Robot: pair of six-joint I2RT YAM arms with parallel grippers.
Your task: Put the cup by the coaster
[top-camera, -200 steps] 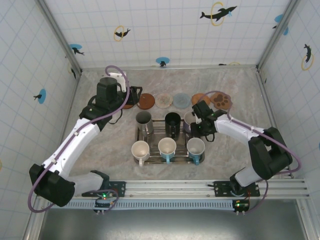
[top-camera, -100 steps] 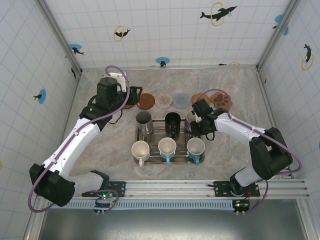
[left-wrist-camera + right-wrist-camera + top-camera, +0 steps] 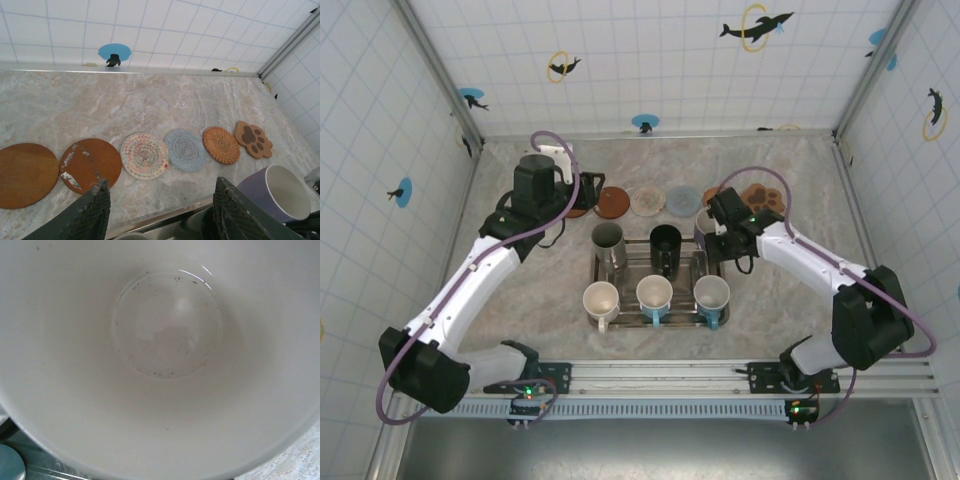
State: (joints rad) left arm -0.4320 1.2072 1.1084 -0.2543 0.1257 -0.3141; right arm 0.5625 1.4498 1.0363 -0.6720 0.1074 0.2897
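A purple cup with a white inside [image 3: 280,197] hangs tilted over the back right corner of the metal tray [image 3: 632,264]. My right gripper [image 3: 717,232] is shut on it, and the cup's white inside [image 3: 165,340] fills the right wrist view, hiding the fingers. A row of coasters lies behind the tray: two brown wooden ones, a multicoloured woven one [image 3: 144,155], a blue-grey one [image 3: 185,149], an orange woven one [image 3: 221,144] and a paw-shaped one [image 3: 254,139]. My left gripper [image 3: 162,215] hovers open over the tray's back left, holding nothing.
On the tray stand a steel cup [image 3: 608,240], a black cup [image 3: 665,243] and three white cups [image 3: 654,293] along its front. Tiled walls close the table on three sides. Bare marble lies left and right of the tray.
My right gripper has risen and shifted back toward the coaster row with the purple cup, which has left its spot on the tray. The left arm has not moved.
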